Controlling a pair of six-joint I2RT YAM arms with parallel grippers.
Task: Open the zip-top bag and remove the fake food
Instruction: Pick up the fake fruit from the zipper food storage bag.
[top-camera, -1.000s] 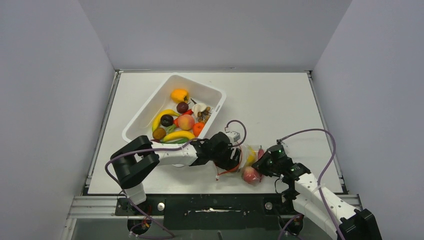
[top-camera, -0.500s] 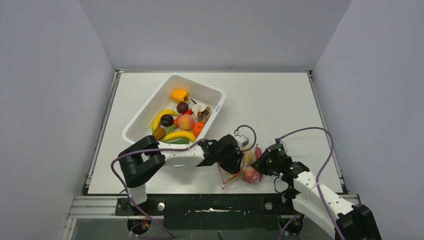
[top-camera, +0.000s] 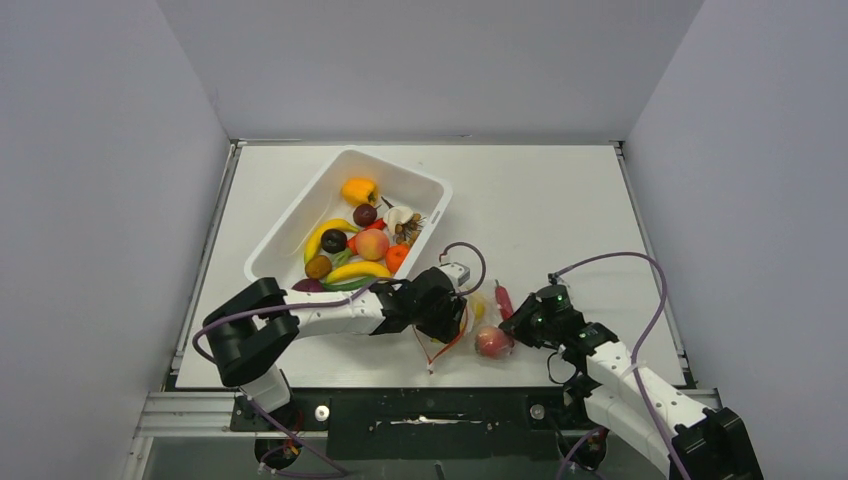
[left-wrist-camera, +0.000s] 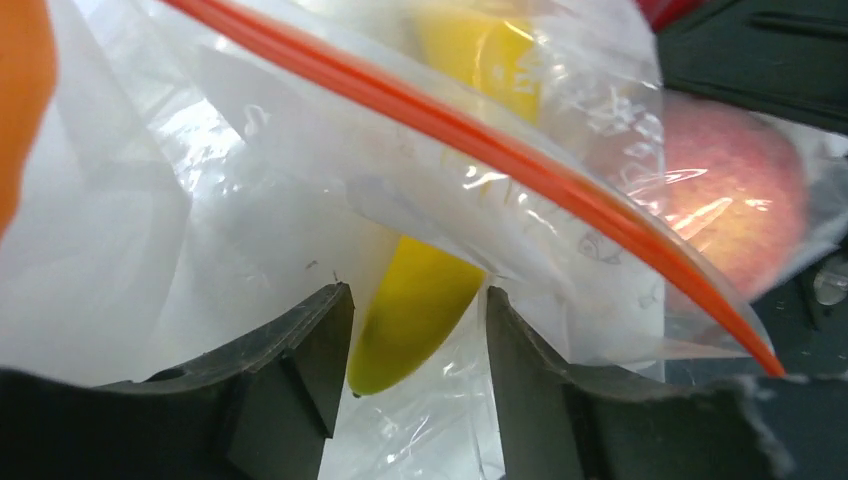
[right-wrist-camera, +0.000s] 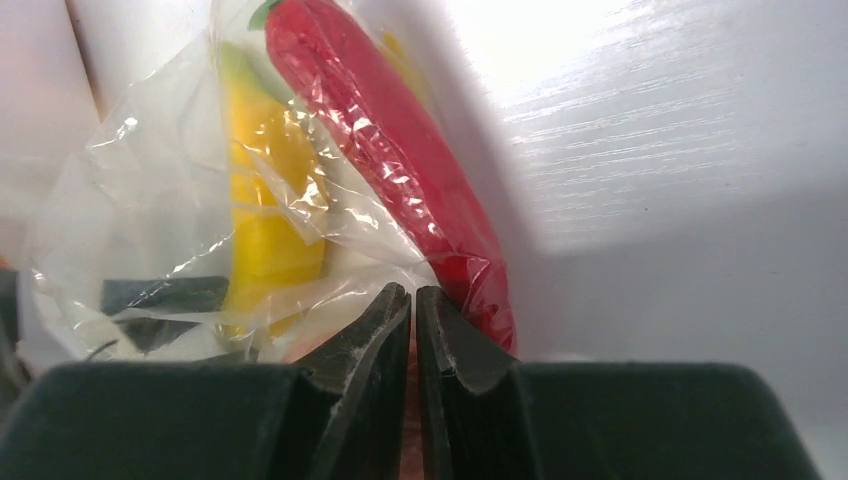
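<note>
Your zip-top bag (top-camera: 487, 322) lies close to the near edge of the counter (top-camera: 570, 220), about midway along it, between your two hands. Inside it you can see fake food: a yellow banana (left-wrist-camera: 425, 290), a red chili (right-wrist-camera: 400, 170) and a peach (top-camera: 491, 342). The peach sits at the bag's near end and the chili lies along its far right side. The orange zip strip (left-wrist-camera: 470, 125) slants across the left wrist view. From above, it loops loose out of the bag's left side toward the near edge.

Your left hand (top-camera: 458, 318) is at the bag's left side. Its fingers (left-wrist-camera: 300, 350) stand partway apart, with the banana's tip and some bag film between them. Whether they press on it, I cannot tell.

Your right hand (top-camera: 522, 322) is at the bag's right side, just beside the peach. Its fingers (right-wrist-camera: 370, 330) are drawn in to a thin slit and pinch the bag's film at their tips, with the chili just beside them inside the bag.

The white tub (top-camera: 300, 212) stands toward the counter's left edge, askew to it and well apart from the bag. It holds more toy fruit and vegetables.
</note>
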